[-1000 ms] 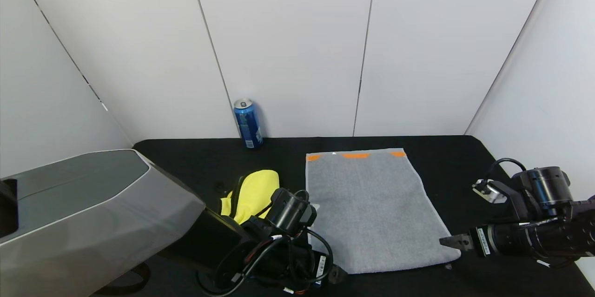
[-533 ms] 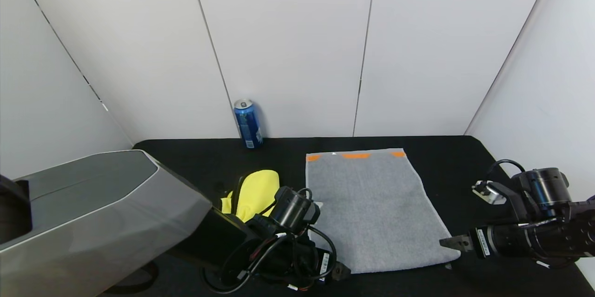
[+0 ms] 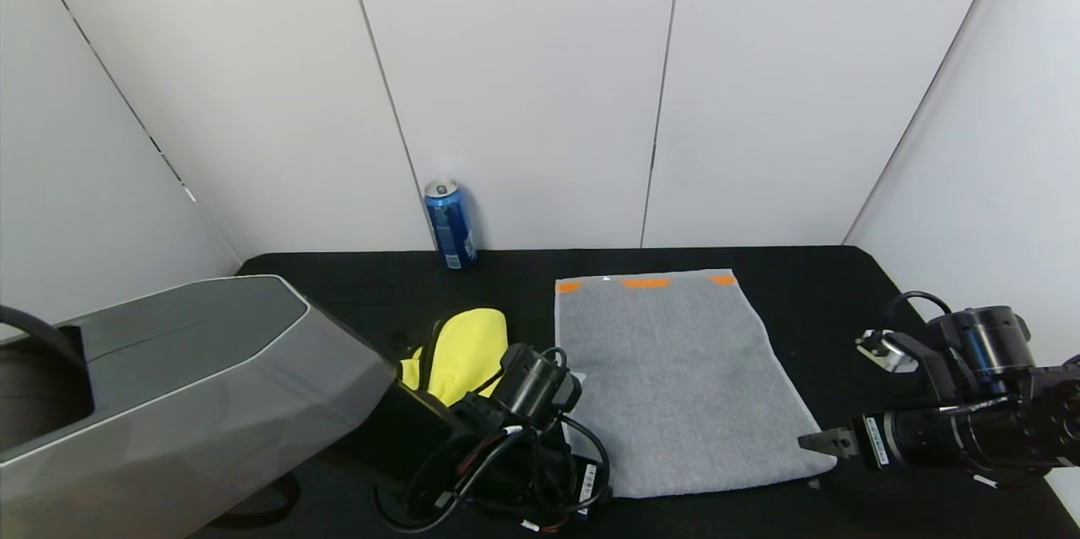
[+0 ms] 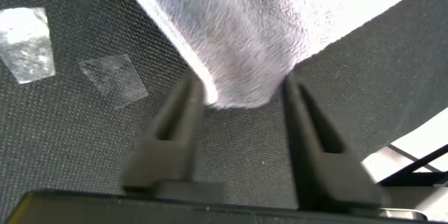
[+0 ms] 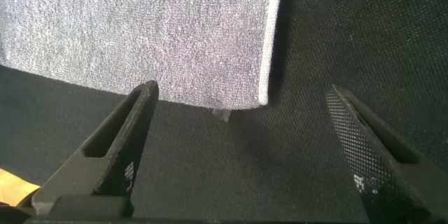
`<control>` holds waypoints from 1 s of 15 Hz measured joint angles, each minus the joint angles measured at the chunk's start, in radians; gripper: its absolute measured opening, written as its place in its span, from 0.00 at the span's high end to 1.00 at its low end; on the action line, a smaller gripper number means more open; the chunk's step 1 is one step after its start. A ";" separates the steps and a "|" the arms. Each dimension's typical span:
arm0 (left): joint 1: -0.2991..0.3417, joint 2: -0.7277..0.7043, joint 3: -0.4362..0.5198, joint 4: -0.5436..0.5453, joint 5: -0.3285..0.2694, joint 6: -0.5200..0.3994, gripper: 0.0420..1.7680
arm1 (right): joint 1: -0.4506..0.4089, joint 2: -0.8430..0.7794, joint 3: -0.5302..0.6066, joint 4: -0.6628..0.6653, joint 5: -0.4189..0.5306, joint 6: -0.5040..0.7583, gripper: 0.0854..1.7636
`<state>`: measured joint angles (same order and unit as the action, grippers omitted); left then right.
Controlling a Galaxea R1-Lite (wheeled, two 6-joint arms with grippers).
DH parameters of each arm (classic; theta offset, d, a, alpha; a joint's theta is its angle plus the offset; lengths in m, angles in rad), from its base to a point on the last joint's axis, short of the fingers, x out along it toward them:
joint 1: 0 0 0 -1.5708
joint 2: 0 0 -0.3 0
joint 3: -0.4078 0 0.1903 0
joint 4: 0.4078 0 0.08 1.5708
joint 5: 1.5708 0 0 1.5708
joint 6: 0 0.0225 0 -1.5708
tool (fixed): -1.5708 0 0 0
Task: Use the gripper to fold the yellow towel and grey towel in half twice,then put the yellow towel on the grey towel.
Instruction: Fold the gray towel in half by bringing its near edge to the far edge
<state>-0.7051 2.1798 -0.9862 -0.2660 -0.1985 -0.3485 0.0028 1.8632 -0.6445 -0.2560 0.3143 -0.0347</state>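
The grey towel [image 3: 675, 379] lies flat on the black table, its orange marks along the far edge. My left gripper [image 3: 606, 488] is at its near left corner. In the left wrist view, this gripper [image 4: 245, 112] is open with the towel corner [image 4: 241, 56] between its fingers [image 4: 175, 133]. My right gripper [image 3: 814, 440] is at the near right corner. In the right wrist view, it [image 5: 241, 91] is wide open and low over the table, and the corner [image 5: 231, 56] lies just beyond the fingertips. The yellow towel [image 3: 460, 349] lies crumpled left of the grey towel, partly hidden by my left wrist.
A blue can [image 3: 450, 224] stands at the back by the white wall. Bits of clear tape [image 4: 28, 45] are stuck on the table [image 3: 844, 286] near my left gripper. White walls close in the back and both sides.
My left arm has shifted a little right and forward, bringing its fingers around the towel's near left corner. The right gripper and both towels have hardly moved.
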 joint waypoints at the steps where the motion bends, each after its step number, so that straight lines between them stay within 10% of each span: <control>1: -0.001 0.001 0.001 0.000 0.000 0.000 0.78 | 0.000 0.001 0.000 0.000 0.000 0.000 0.03; 2: -0.001 0.002 0.001 -0.001 0.000 0.001 0.94 | 0.001 0.001 0.000 0.000 0.000 0.001 0.03; 15: -0.005 -0.012 0.017 -0.002 0.000 0.001 0.95 | 0.012 0.032 0.000 -0.010 -0.009 0.050 0.03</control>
<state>-0.7104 2.1677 -0.9689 -0.2679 -0.1981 -0.3477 0.0147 1.8955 -0.6445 -0.2660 0.3055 0.0155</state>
